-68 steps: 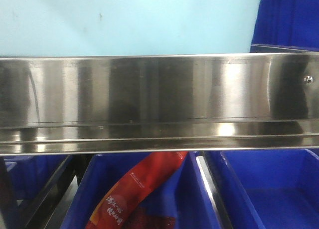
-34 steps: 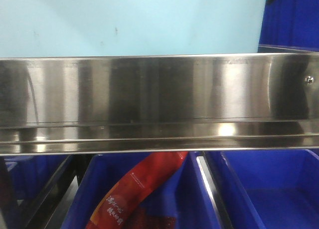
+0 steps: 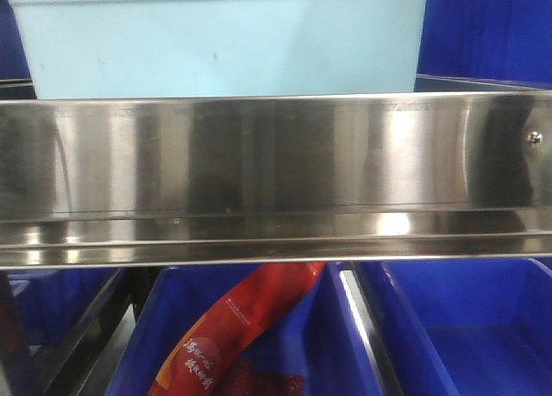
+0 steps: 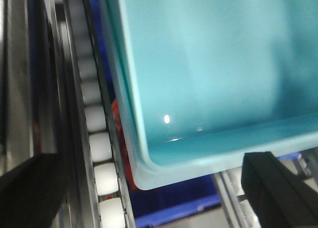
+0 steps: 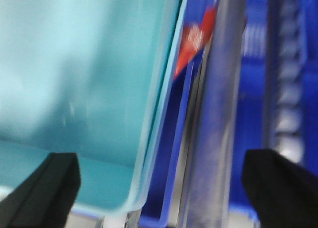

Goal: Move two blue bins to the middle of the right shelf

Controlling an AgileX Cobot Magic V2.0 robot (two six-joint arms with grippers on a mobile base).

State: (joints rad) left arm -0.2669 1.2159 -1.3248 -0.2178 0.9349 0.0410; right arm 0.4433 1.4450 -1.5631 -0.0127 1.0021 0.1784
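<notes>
A: Where is the pale blue bin (image 3: pixel 224 42) just now?

B: In the front view it sits above and behind the broad steel front rail (image 3: pixel 276 176) of the right shelf middle, its thin rim showing along the top edge of the picture. Only one pale bin can be made out.

A: And seen from the left gripper (image 4: pixel 149 193)?

B: Its two dark fingers (image 4: pixel 278 188) stand wide apart at the bottom corners of the view, nothing pinched between them. The bin's rounded near corner (image 4: pixel 144 178) lies between and just ahead of them; whether a finger touches the rim I cannot tell. To the left of the bin runs a roller track (image 4: pixel 97 138) of white rollers, and a scrap of red shows under the bin's edge.

A: The right gripper (image 5: pixel 164 188)?

B: Also spread, one finger (image 5: pixel 44 188) low on the left, the other low on the right. The bin's wall and rim (image 5: pixel 154 118) pass between them, tilted in this view, nearer the left finger. Just beyond the rim is a royal-blue crate (image 5: pixel 171 153), a red packet (image 5: pixel 194 44) and a steel upright (image 5: pixel 218 114), all blurred.

A: Below the rail?

B: Royal-blue crates (image 3: pixel 466 327), one of them holding the red packet (image 3: pixel 233 336) with pale lettering
</notes>
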